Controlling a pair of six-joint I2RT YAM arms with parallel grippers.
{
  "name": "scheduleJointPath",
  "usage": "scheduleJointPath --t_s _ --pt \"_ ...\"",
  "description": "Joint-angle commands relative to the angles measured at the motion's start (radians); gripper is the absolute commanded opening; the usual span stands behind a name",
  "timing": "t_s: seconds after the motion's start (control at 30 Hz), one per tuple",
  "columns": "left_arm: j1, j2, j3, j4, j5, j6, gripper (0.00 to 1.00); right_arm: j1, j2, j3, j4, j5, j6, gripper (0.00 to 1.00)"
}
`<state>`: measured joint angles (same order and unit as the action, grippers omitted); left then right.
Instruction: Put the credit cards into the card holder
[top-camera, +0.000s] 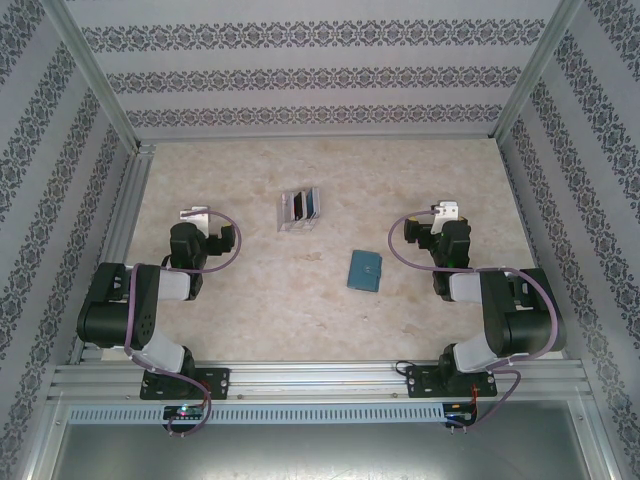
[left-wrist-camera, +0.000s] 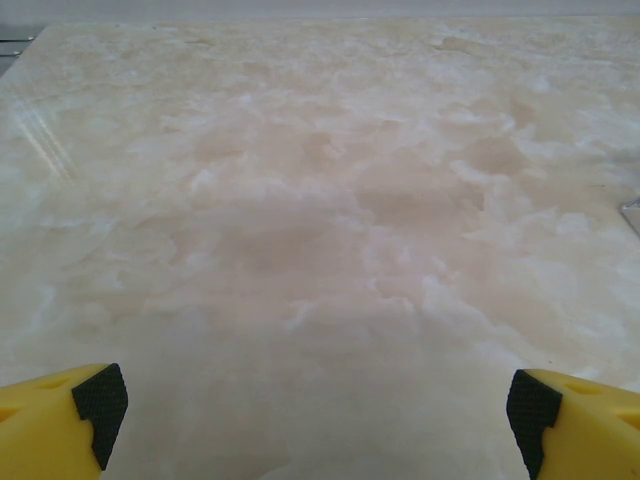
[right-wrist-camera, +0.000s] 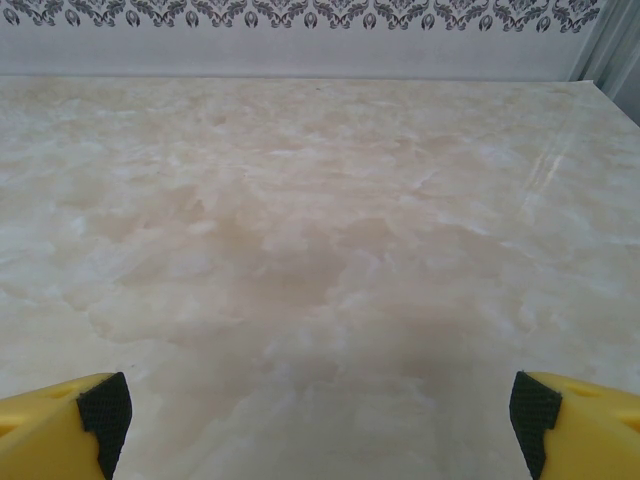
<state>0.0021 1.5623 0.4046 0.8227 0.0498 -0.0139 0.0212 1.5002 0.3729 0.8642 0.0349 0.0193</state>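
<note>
Left claw (left-wrist-camera: 320, 412) and right claw (right-wrist-camera: 320, 412) wide open, empty.
Card holder (top-camera: 365, 270) flat on counter (top-camera: 260, 300) near right arm; credit cards (top-camera: 303, 204) standing in clear stand (top-camera: 286, 223) farther back, apart from holder.

Open tabletop (top-camera: 250, 290) runs ahead of the left gripper (left-wrist-camera: 315, 405) and right gripper (right-wrist-camera: 318, 410) up to the back wall (top-camera: 300, 90). Two low obstacles lie between the arms, apart from each other: the stand (top-camera: 287, 213) with cards (top-camera: 303, 205) mid-table, and the wallet (top-camera: 365, 270) nearer the right arm (top-camera: 500, 310). Side walls (top-camera: 50, 150) and posts (top-camera: 95, 75) hem the edges.
</note>
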Motion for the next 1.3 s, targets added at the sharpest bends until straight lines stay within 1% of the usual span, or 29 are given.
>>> scheduleJointPath --t_s 0.0,0.3,0.37,0.4,0.47,0.5,0.57,0.6,0.63,0.7,0.73,0.77,0.8,0.83,0.9,0.93,1.0,1.07,1.1,1.17,1.2,1.27 --pt "0.01 -0.004 0.02 -0.016 0.013 0.014 0.99 -0.011 0.003 0.018 0.009 -0.017 0.006 0.98" --pt "0.01 -0.005 0.019 -0.014 0.013 0.013 0.99 -0.011 0.002 0.016 0.013 -0.02 0.007 0.98" --pt "0.01 -0.012 0.024 -0.025 -0.012 0.004 0.99 -0.01 -0.012 0.017 0.007 -0.017 0.009 0.98" --pt "0.01 -0.03 0.031 -0.052 -0.045 -0.012 0.99 -0.006 -0.042 0.016 -0.015 -0.007 0.005 0.98" --pt "0.01 -0.092 0.064 -0.168 -0.103 -0.036 0.99 0.002 -0.143 0.025 -0.112 0.029 0.016 0.98" --pt "0.01 -0.119 0.086 -0.234 -0.109 -0.043 0.99 0.0 -0.197 0.039 -0.209 0.046 0.043 0.98" --pt "0.01 -0.166 0.142 -0.371 -0.098 -0.055 0.99 -0.02 -0.301 0.1 -0.438 0.047 0.161 0.98" --pt "0.01 -0.187 0.171 -0.427 -0.095 -0.077 0.99 -0.029 -0.332 0.12 -0.519 0.019 0.203 0.98" --pt "0.01 -0.211 0.204 -0.503 -0.106 -0.136 0.99 -0.043 -0.357 0.14 -0.591 -0.029 0.25 0.98" --pt "0.011 -0.242 0.3 -0.696 -0.125 -0.276 0.99 -0.063 -0.386 0.172 -0.69 -0.17 0.316 0.98" --pt "0.01 -0.254 0.358 -0.813 -0.098 -0.311 0.99 -0.063 -0.395 0.198 -0.763 -0.231 0.349 0.98" --pt "0.009 -0.266 0.389 -0.867 -0.056 -0.327 0.99 -0.06 -0.4 0.224 -0.835 -0.281 0.383 0.98" --pt "0.009 -0.284 0.39 -0.861 -0.006 -0.34 0.99 -0.054 -0.399 0.245 -0.899 -0.318 0.41 0.96" --pt "0.009 -0.31 0.379 -0.851 0.034 -0.362 0.99 -0.041 -0.394 0.267 -0.964 -0.351 0.436 0.95" --pt "0.007 -0.358 0.365 -0.857 0.068 -0.442 0.99 -0.002 -0.355 0.323 -1.09 -0.396 0.463 0.92" --pt "0.001 -0.373 0.36 -0.872 0.084 -0.49 1.0 0.034 -0.322 0.366 -1.171 -0.407 0.461 0.89" --pt "-0.036 -0.384 0.359 -0.905 0.089 -0.545 1.0 0.114 -0.252 0.436 -1.3 -0.403 0.45 0.84" --pt "-0.101 -0.392 0.363 -0.926 0.091 -0.56 1.0 0.207 -0.183 0.505 -1.41 -0.388 0.428 0.83" --pt "-0.135 -0.395 0.371 -0.947 0.081 -0.56 1.0 0.247 -0.155 0.534 -1.463 -0.369 0.419 0.83" --pt "-0.211 -0.396 0.379 -0.977 0.062 -0.563 1.0 0.338 -0.095 0.622 -1.61 -0.296 0.383 0.78" --pt "-0.244 -0.392 0.378 -0.978 0.063 -0.567 1.0 0.376 -0.079 0.644 -1.654 -0.254 0.366 0.75" --pt "-0.306 -0.376 0.379 -0.971 0.062 -0.57 1.0 0.448 -0.044 0.684 -1.726 -0.161 0.339 0.71"
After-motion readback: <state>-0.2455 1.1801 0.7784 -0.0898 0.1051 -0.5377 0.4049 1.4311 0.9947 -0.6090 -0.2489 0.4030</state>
